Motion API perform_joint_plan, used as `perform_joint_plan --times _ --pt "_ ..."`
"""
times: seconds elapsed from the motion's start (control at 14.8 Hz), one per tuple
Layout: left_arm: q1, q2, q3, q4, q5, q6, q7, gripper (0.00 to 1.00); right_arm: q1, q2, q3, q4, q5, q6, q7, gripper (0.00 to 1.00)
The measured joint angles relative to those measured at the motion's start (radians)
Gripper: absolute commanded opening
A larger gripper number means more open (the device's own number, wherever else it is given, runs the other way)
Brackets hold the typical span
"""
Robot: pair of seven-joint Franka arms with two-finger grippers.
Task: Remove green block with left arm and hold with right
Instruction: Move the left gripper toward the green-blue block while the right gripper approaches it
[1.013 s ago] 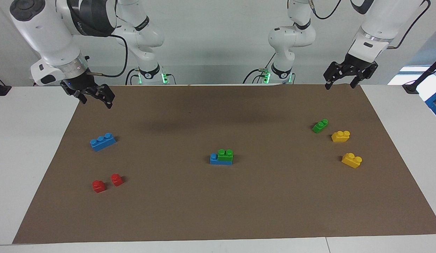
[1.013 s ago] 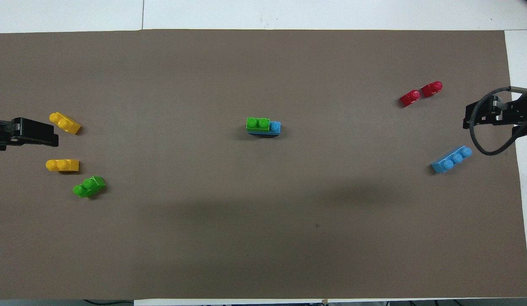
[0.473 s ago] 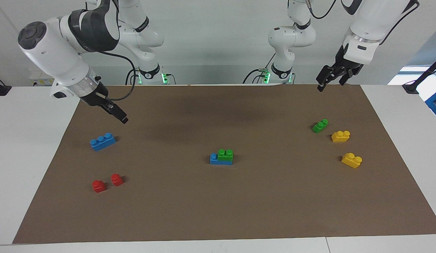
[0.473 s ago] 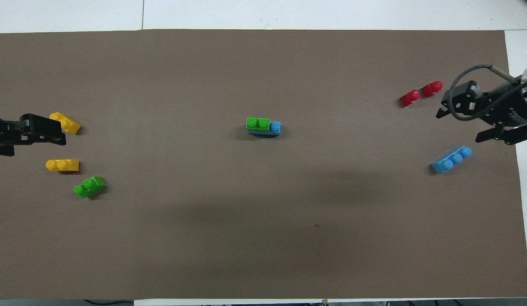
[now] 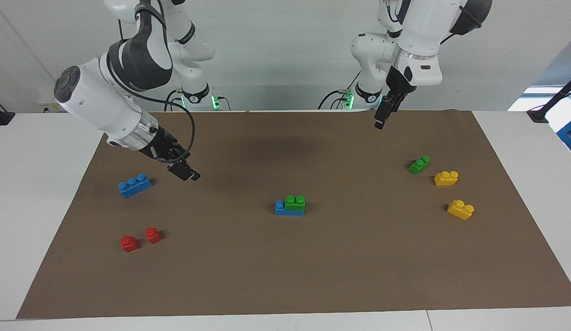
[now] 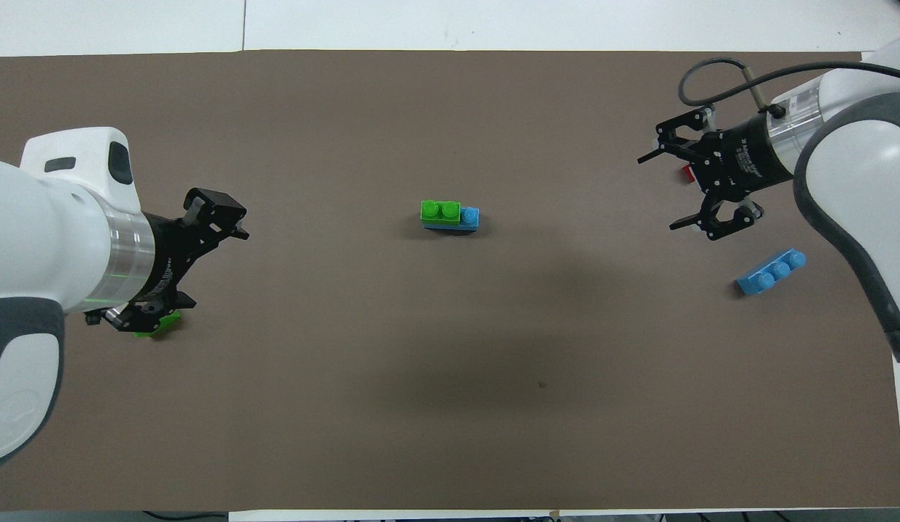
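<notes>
Green block sits mid-mat, stacked on a blue brick. Both grippers up in the air, jaws wide and empty: left, right.

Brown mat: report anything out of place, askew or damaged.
Nothing stands out. The green block sits squarely on a blue brick at the middle of the brown mat; loose bricks lie upright toward both ends. The left gripper and right gripper, jaws open, hold nothing.
</notes>
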Motion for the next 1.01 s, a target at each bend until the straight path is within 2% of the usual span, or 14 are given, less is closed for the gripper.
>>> perform_joint_plan --times 0.27,0.41,0.68,1.01 --pt "-0.068 -0.001 0.001 -0.067 -0.026 0.12 -0.299 0.99 0.033 0.069 0.001 -0.014 0.162 0.078 0.096 1.0" --pt "-0.12 0.027 0.0 -0.083 -0.026 0.15 -0.413 0.99 0.056 0.091 0.001 -0.043 0.231 0.131 0.106 1.0" --pt "-0.158 0.118 -0.001 -0.055 -0.026 0.181 -0.571 0.99 0.105 0.125 0.002 -0.078 0.308 0.217 0.107 1.0" --pt "-0.218 0.271 -0.003 0.04 -0.02 0.198 -0.726 0.99 0.151 0.187 0.002 -0.083 0.352 0.316 0.108 1.0"
